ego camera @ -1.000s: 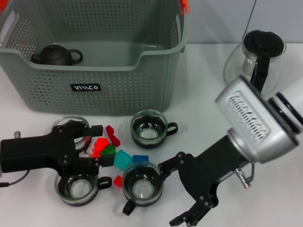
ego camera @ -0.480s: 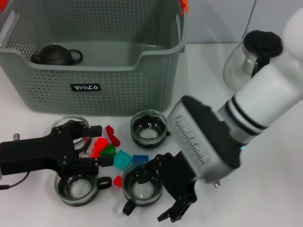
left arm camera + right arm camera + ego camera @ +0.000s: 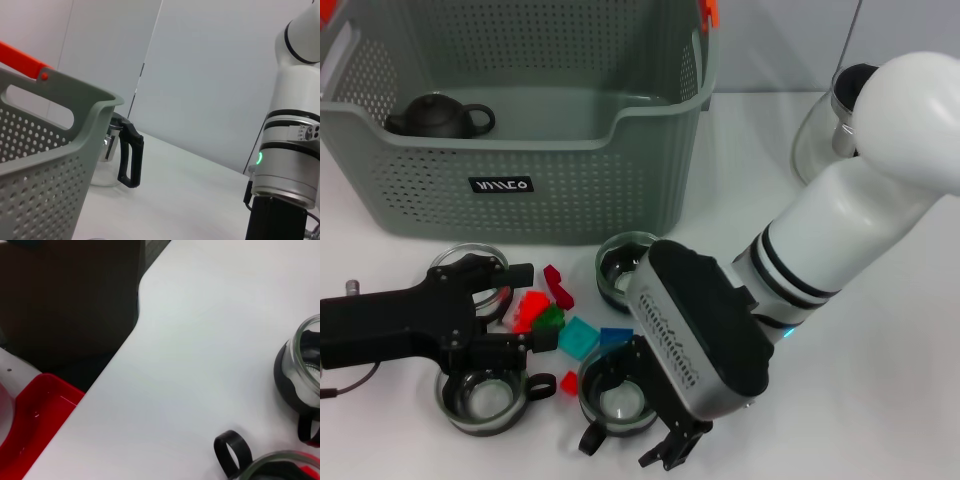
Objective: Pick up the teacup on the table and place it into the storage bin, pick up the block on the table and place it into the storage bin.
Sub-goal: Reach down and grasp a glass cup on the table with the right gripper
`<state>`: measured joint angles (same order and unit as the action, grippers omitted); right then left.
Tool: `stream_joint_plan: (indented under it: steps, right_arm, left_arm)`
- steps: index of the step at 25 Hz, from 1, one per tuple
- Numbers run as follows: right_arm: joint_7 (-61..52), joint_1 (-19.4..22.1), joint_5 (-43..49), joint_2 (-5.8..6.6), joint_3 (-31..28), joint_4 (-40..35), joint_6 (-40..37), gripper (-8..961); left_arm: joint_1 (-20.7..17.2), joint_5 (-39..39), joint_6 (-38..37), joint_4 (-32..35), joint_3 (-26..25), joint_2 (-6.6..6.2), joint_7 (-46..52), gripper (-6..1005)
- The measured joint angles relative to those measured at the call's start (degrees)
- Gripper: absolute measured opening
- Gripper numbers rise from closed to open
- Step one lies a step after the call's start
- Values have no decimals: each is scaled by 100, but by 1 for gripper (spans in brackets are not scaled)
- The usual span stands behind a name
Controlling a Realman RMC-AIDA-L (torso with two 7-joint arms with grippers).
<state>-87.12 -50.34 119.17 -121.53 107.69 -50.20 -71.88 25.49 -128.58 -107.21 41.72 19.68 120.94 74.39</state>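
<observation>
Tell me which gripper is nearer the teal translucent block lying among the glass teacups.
Right. The left gripper hovers well above the teal translucent block, fingers pointing at the block pile. The right gripper hangs over the near glass teacup, nearer to the teal block.

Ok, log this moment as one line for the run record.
right gripper: over near teacup, fingers around its rim, not lifted | left gripper: open well above blocks | storage bin: holds teapot only
</observation>
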Motion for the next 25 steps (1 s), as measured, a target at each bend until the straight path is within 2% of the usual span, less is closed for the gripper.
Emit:
stream_joint_plan:
  steps: [10,24,25]
  right_arm:
    - [-389,-3,27,-4,371,-101,219,876]
    - [-574,0,44,-6,430,-104,314,864]
    - [-603,-3,47,-3,437,-104,314,809]
  left_arm:
    - [0,0,47,3,0,-16,-76,934]
    - [-3,0,61,-31,-47,-2,-194,934]
    - [-8,0,61,-32,-61,-2,-212,934]
